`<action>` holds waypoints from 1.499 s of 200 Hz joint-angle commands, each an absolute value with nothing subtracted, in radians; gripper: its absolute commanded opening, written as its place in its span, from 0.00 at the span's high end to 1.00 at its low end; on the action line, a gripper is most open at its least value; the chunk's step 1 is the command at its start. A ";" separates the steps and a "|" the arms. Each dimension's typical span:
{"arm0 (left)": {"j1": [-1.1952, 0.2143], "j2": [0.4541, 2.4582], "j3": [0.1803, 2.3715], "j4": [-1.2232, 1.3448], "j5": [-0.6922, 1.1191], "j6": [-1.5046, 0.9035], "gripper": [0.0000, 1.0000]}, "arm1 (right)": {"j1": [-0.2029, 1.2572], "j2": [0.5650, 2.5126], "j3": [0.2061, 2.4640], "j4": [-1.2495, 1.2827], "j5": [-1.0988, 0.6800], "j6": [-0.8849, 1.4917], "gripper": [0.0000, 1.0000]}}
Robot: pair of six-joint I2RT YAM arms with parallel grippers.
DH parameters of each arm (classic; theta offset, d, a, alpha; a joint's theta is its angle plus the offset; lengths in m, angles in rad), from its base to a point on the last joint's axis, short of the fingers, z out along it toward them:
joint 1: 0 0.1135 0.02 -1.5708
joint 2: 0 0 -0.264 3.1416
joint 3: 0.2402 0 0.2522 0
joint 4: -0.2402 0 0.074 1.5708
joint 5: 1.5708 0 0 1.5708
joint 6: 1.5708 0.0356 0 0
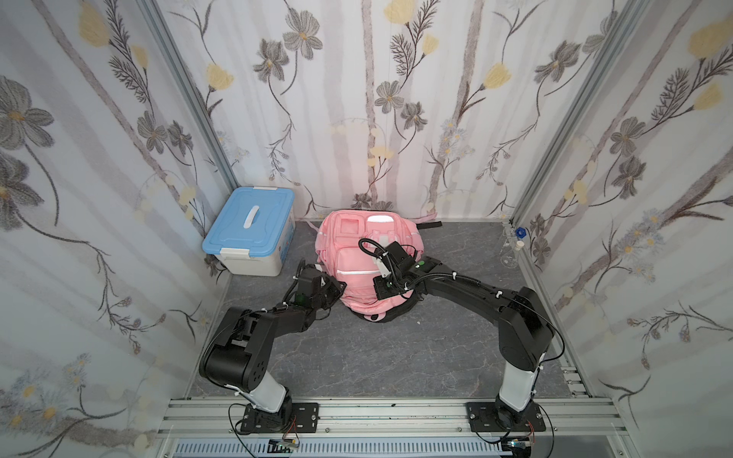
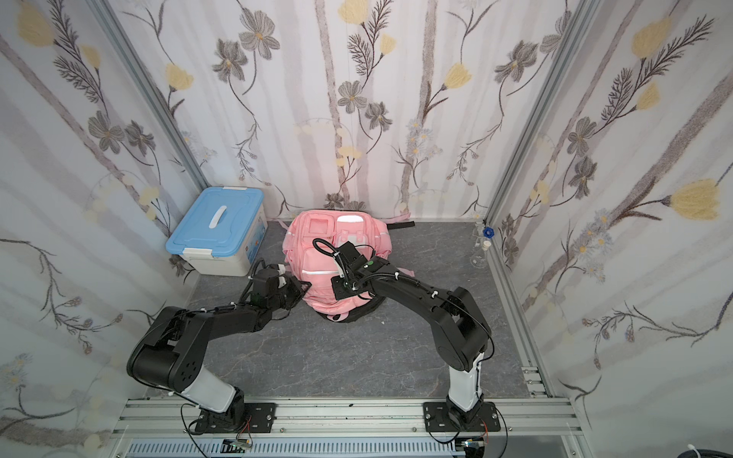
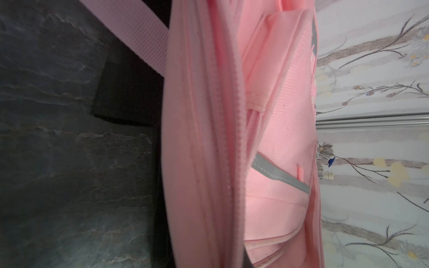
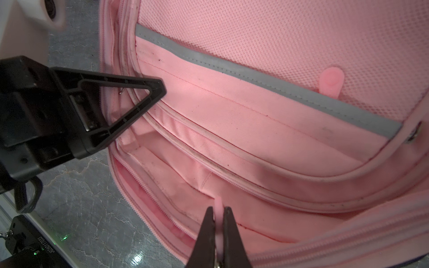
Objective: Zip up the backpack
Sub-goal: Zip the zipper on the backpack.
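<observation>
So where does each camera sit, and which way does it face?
Both top views: high behind the bases, facing down at the backpack; both arms show.
Left wrist: beside the backpack, facing its zipper; no gripper.
Right wrist: over the backpack; right gripper pinches the zipper pull; left gripper visible.
Wrist views share the grey strip.

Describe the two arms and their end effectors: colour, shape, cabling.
Both the left arm and right arm are matte black with boxy links, a white lowest link and black base plates. Black cables run along them, held by white ties. The left end effector has open triangular black fingers; the right end effector tapers to thin black tips.
</observation>
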State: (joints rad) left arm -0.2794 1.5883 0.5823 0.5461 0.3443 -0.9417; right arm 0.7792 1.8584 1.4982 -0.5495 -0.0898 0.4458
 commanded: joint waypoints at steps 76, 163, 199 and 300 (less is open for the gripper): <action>-0.295 1.563 0.599 0.473 0.365 -0.928 0.44 | 0.772 1.802 1.426 -0.533 -0.026 0.420 1.00; -0.402 1.400 0.656 0.112 0.366 -0.964 0.30 | 0.684 1.825 1.418 -0.438 -0.173 0.442 1.00; -0.420 1.406 0.614 0.153 0.363 -1.010 0.31 | 0.675 1.809 1.388 -0.400 -0.219 0.452 1.00; -0.423 1.461 0.603 0.295 0.318 -1.047 1.00 | 0.672 1.766 1.331 -0.403 -0.259 0.431 1.00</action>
